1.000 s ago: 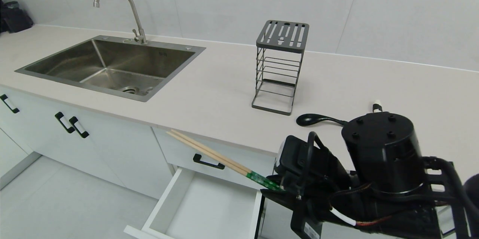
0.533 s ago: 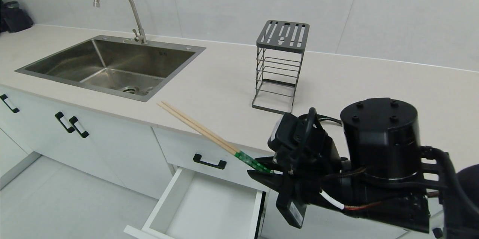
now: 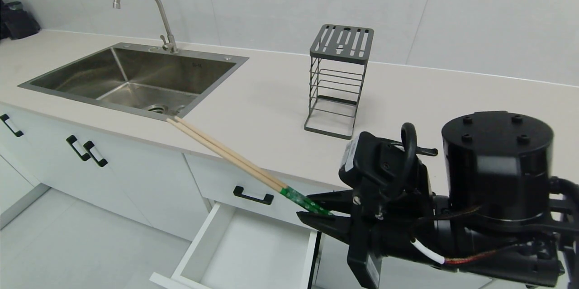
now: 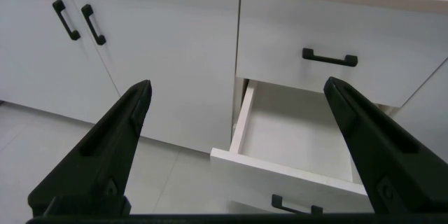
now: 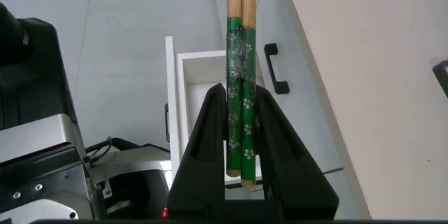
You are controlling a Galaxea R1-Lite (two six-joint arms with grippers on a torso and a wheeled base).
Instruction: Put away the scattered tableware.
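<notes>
A pair of wooden chopsticks (image 3: pixel 226 155) with green patterned ends is clamped in my right gripper (image 3: pixel 319 210), which is shut on the green ends. The sticks slant up and left, their tips over the counter edge by the sink. In the right wrist view the chopsticks (image 5: pixel 241 105) run straight out between the gripper's (image 5: pixel 241 164) black fingers (image 5: pixel 206 140). Below and left of the gripper is the open white drawer (image 3: pixel 253 253), seen also as the drawer (image 5: pixel 199 84). My left gripper (image 4: pixel 238 147) hangs open and holds nothing, above the floor in front of the same drawer (image 4: pixel 294 140).
A dark wire rack (image 3: pixel 339 81) stands on the pale countertop (image 3: pixel 271 112) behind the gripper. A steel sink (image 3: pixel 135 81) with a tap lies at the left. White cabinet doors (image 3: pixel 54 158) with black handles sit under the counter.
My right arm has risen and turned. The chopsticks' tips have swung up and left from the drawer front to the counter edge by the sink. The arm now hides the black spoon on the counter.
</notes>
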